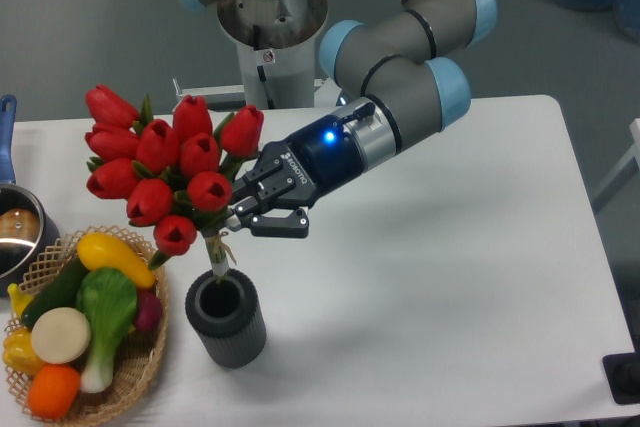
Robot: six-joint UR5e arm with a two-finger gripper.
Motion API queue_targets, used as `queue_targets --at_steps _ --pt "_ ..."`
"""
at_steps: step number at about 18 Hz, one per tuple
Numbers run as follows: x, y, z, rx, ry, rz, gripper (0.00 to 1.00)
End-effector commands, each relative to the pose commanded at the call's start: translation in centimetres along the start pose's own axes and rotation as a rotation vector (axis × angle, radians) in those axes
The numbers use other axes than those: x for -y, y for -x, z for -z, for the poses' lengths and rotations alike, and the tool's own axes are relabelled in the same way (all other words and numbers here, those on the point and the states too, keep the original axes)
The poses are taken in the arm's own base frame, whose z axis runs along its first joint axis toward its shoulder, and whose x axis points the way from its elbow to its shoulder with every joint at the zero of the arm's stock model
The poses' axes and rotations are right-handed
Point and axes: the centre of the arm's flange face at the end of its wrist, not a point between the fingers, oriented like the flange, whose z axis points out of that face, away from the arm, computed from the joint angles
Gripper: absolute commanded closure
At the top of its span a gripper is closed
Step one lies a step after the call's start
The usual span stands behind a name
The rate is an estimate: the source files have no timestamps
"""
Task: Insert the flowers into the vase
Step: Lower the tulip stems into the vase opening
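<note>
The flowers [165, 162], a bunch of glossy red tulip buds with green leaves, hang tilted over the table's left part. My gripper [243, 215] is shut on their stems just under the buds. The stem ends [219, 262] point down into the round mouth of the vase [226, 319]; how deep they reach I cannot tell. The vase is a short dark grey ribbed cylinder standing upright near the front edge, below and slightly left of the gripper.
A wicker basket [140, 372] of toy vegetables sits directly left of the vase, almost touching it. A steel pot [18, 232] with a blue handle stands at the left edge. The robot's base [270, 42] rises behind the table.
</note>
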Motion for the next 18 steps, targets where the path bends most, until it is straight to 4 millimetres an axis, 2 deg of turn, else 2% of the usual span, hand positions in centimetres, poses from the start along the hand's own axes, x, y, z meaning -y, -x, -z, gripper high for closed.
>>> queue_targets --at_steps 14,18 --pt "-2.6 1.2 0.1 0.001 -0.002 0.043 0.83" --pt "-2.7 1.2 0.0 0.0 -0.002 0.045 0.83"
